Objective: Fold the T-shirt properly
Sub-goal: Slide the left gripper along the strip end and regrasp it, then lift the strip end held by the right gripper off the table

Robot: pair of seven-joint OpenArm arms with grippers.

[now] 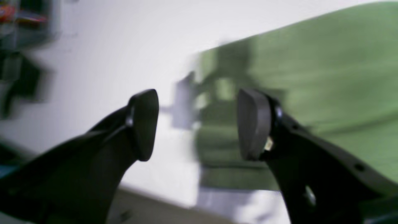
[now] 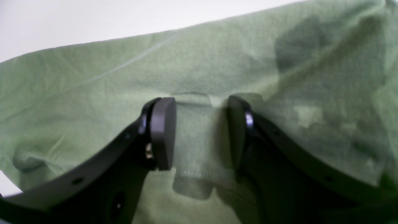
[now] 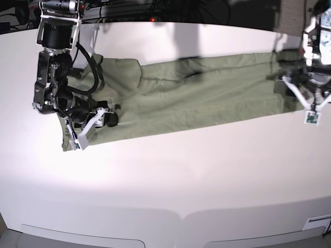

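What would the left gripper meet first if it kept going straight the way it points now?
Probably the end edge of the T-shirt, lying ahead between the open jaws of the left gripper; blur leaves depth unclear.

White table [image 3: 170,170], green T-shirt [image 3: 196,95] lying directly on it, folded into a long band

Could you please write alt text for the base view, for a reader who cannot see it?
A green T-shirt, folded into a long band, lies across a white table. The right gripper sits low at the shirt's left end; the left gripper hangs open at its right end.
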